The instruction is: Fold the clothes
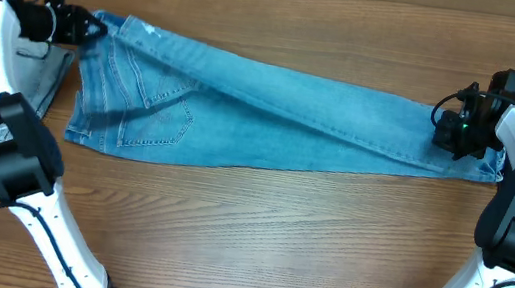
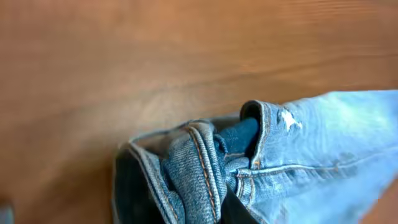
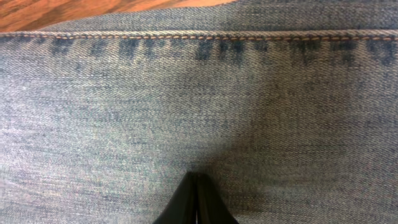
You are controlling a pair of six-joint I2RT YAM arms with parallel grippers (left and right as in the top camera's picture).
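**A:** Where do the long-legged medium-blue denim jeans (image 1: 272, 116) lie?

**B:** Flat across the brown wooden table (image 1: 253, 244), with the waist at the left and the leg ends at the right. One leg lies over the other. A back pocket with curved stitching (image 1: 156, 115) faces up.

**A:** How does the left arm stand?

**B:** It rises from the near left edge, bends at its black elbow and reaches to the far left of the table. The wrist is turned so that the left gripper (image 1: 95, 28) points rightward at the far corner of the waist.

**A:** Is it holding anything?

**B:** Yes. Its wrist view shows the waistband (image 2: 205, 168) bunched into a raised fold and pinched in the jaws. The fingers themselves barely show.

**A:** And the right arm?

**B:** It comes up from the near right, folds at the elbow and turns its wrist leftward. The right gripper (image 1: 449, 129) is down on the leg ends. Its black fingertips (image 3: 183, 202) are pressed together into a point against the denim, below the stitched hem (image 3: 199, 36). Nothing shows between them.

**A:** What else is there?

**B:** A pale grey-blue garment (image 1: 39, 83) lies under the left arm, just beside the waist.
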